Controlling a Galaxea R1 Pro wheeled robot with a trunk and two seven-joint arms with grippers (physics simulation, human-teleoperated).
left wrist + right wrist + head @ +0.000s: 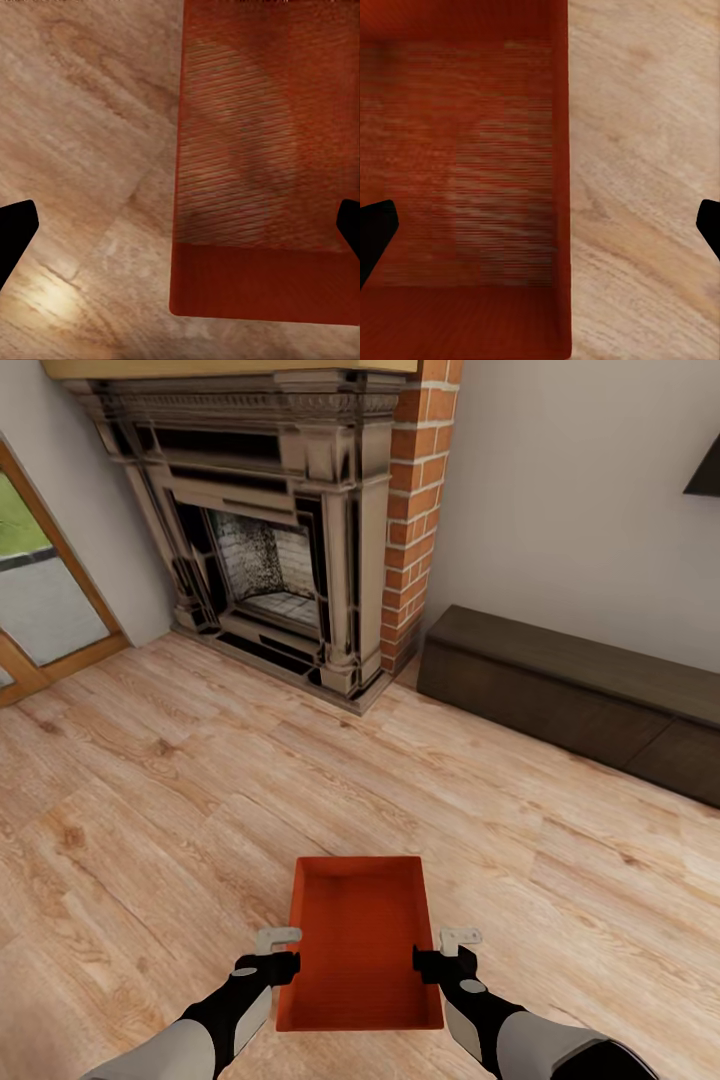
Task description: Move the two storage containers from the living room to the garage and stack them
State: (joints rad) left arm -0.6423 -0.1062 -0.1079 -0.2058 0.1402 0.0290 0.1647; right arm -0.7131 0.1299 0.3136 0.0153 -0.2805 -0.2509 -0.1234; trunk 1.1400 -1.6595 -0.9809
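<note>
container (360, 940) lower centre on wood floor (150, 810) | my left gripper (268, 952) spread astride its left wall | my right gripper (448, 950) spread astride its right wall

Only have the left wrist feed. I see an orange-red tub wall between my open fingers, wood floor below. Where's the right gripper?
Observer: The right gripper sits at the opposite long wall of the storage container, level with the left gripper.
Operator: Closed on the wall?
Observer: No. In the right wrist view its fingers stand wide apart, with the wall running between them.
Operator: What's ahead of the tub?
Observer: Bare wood-plank floor, then the brick fireplace ahead to the left and a low dark bench along the wall to the right.
</note>
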